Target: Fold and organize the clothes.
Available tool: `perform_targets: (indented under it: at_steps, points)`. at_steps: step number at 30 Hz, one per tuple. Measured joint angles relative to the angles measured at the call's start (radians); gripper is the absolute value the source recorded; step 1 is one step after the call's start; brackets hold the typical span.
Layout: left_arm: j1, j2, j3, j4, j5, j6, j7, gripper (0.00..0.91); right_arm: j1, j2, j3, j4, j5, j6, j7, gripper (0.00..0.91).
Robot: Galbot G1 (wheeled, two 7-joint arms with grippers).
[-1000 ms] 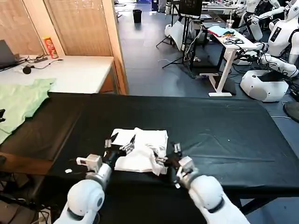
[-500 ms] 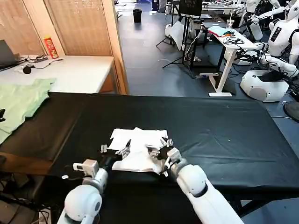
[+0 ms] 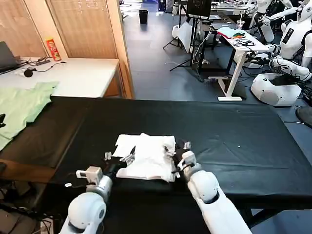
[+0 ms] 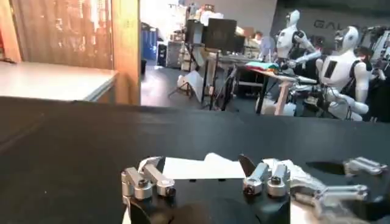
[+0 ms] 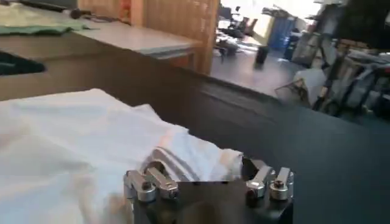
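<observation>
The pale green garment [image 3: 19,108] runs off the frame's left edge. The T-shirt's [image 3: 146,156] print side is hidden, too crumpled.

I found little to read. Behind the white humanoid robots [image 4: 341,64] in my left wrist view, the dark back wall [image 4: 356,27] carried pale letters that began "GAL"; the rest was hidden behind a robot's head. The red canister [image 3: 50,48] on the white counter [image 3: 73,75] beyond the black table had a label, but I could not make out its words. The white T-shirt [image 3: 146,156] on the black table [image 3: 234,131] showed me no legible print from any camera.
</observation>
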Motion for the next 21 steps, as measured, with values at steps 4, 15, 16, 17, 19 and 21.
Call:
perform_targets:
  at_steps: [4,15,16,17,19,21]
  points:
    - [-0.019,0.004,-0.027,0.021,-0.062,0.002,0.001,0.878,-0.037,0.003,0.045,0.044,0.025,0.004,0.004,0.878]
    - [-0.042,-0.01,-0.124,0.113,-0.305,-0.009,0.026,0.878,-0.138,-0.008,0.107,0.19,0.068,0.005,-0.002,0.878]
    - [-0.041,-0.011,-0.13,0.123,-0.318,-0.009,0.026,0.878,-0.144,-0.008,0.108,0.2,0.069,0.006,-0.002,0.878]
    - [-0.04,-0.011,-0.134,0.13,-0.328,-0.01,0.026,0.878,-0.148,-0.008,0.109,0.208,0.07,0.006,-0.003,0.878]
    - [-0.037,-0.014,-0.14,0.145,-0.352,-0.01,0.025,0.878,-0.153,-0.009,0.111,0.219,0.072,0.006,-0.003,0.878]
    - [-0.033,-0.017,-0.144,0.151,-0.374,-0.006,0.024,0.878,-0.156,-0.009,0.113,0.224,0.072,0.006,-0.003,0.878]
